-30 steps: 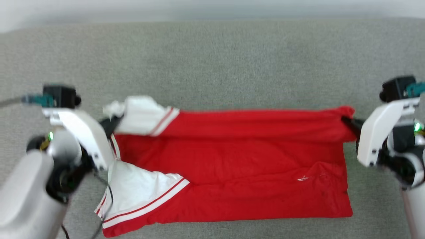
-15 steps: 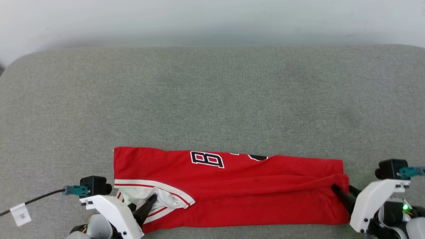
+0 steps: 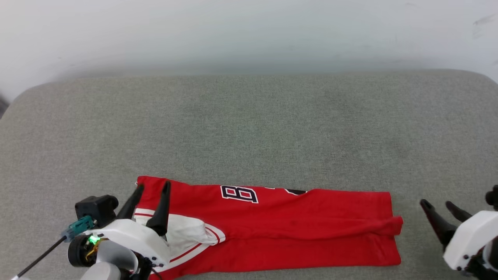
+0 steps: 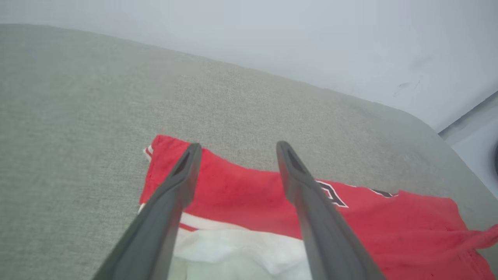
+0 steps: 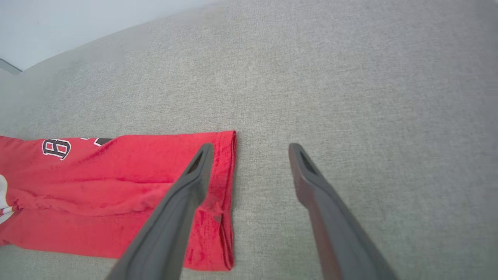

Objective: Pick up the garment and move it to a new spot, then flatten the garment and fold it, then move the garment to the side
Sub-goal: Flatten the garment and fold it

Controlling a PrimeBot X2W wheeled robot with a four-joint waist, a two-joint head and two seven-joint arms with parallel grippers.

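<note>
The garment (image 3: 295, 225), a red shirt with white striped-trim sleeves and black lettering, lies folded into a long band along the near edge of the grey surface. My left gripper (image 3: 153, 187) hovers open over its left end, above the white sleeve (image 3: 186, 233); in the left wrist view the garment (image 4: 241, 190) lies under the spread gripper (image 4: 238, 146). My right gripper (image 3: 437, 204) stands open just off the garment's right end, holding nothing. In the right wrist view one finger of the gripper (image 5: 251, 147) overlaps the red hem (image 5: 223, 175), the other is over bare fabric.
A grey upholstered surface (image 3: 249, 128) stretches wide behind the garment, ending at a pale wall (image 3: 249, 35). A cable (image 3: 39, 256) trails from my left wrist camera at the lower left.
Both grippers have let go of the garment and opened. The far edge they held has been laid over into a narrower folded band. The head camera has tilted up.
</note>
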